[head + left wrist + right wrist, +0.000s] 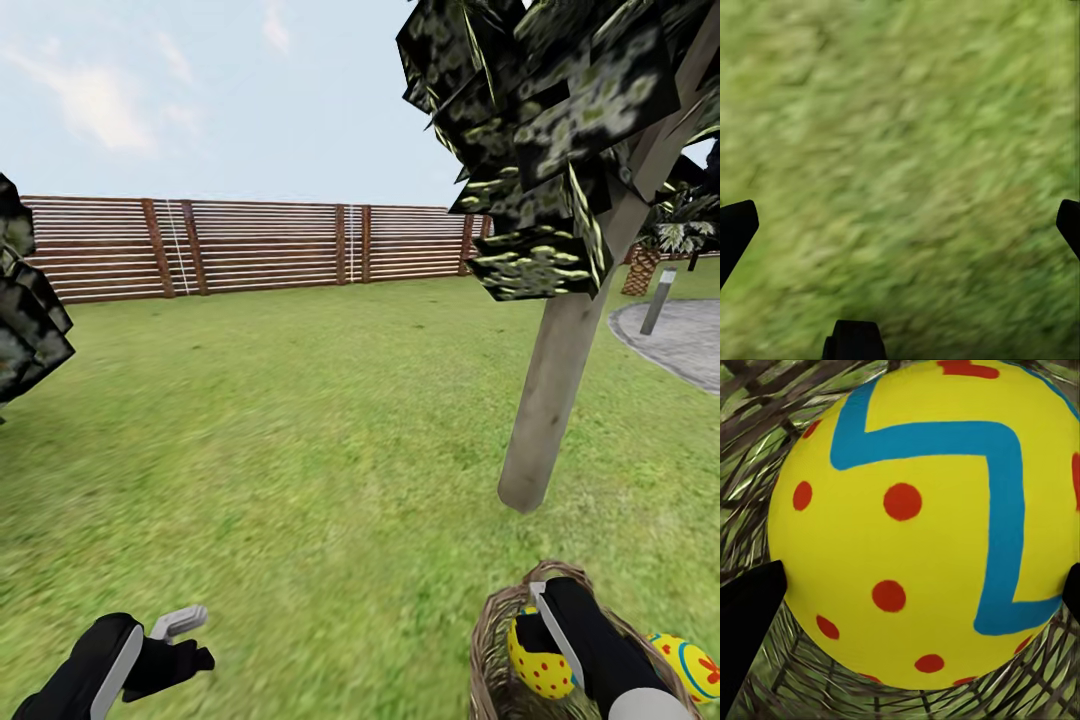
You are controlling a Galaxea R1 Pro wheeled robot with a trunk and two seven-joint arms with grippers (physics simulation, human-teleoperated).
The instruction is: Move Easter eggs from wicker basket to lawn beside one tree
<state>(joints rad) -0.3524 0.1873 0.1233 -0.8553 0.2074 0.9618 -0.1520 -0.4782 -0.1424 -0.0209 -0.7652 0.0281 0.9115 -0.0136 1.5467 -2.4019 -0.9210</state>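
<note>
Your right gripper (922, 592) sits down in the wicker basket (490, 640), near right by the tree (560, 380), fingers closed on an egg (922, 517), clamped. Hold off-centre & it'll squirt out.

Bright, even daylight under a pale sky, with no cast shadows or glare. The lawn (300, 420) blurs toward the head view's lower edge and is smeared in the left wrist view. The egg (922, 525) renders sharp up close.
</note>
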